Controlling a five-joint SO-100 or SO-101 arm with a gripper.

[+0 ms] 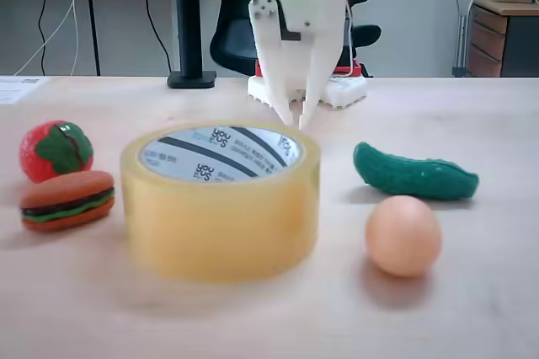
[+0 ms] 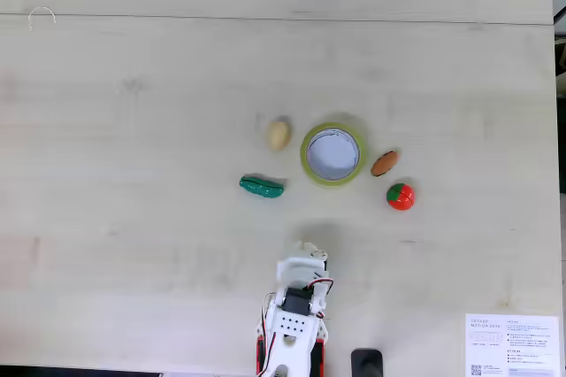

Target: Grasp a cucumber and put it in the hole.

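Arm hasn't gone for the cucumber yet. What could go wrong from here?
1. The egg lies close beside the cucumber; a wide approach by the gripper may knock it.
2. The cucumber lies flat on the table, curved and bumpy, so the fingers may slip off or pinch only one end.
3. The hole looks about as wide as the cucumber is long; dropped level, it may bridge the tape roll rim.

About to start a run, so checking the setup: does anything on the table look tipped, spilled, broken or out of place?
Nothing stands out. The tape roll lies flat with its hole facing up and empty. The cucumber, egg, burger and strawberry each rest apart on the table, intact. The hand hangs behind the roll, holding nothing.
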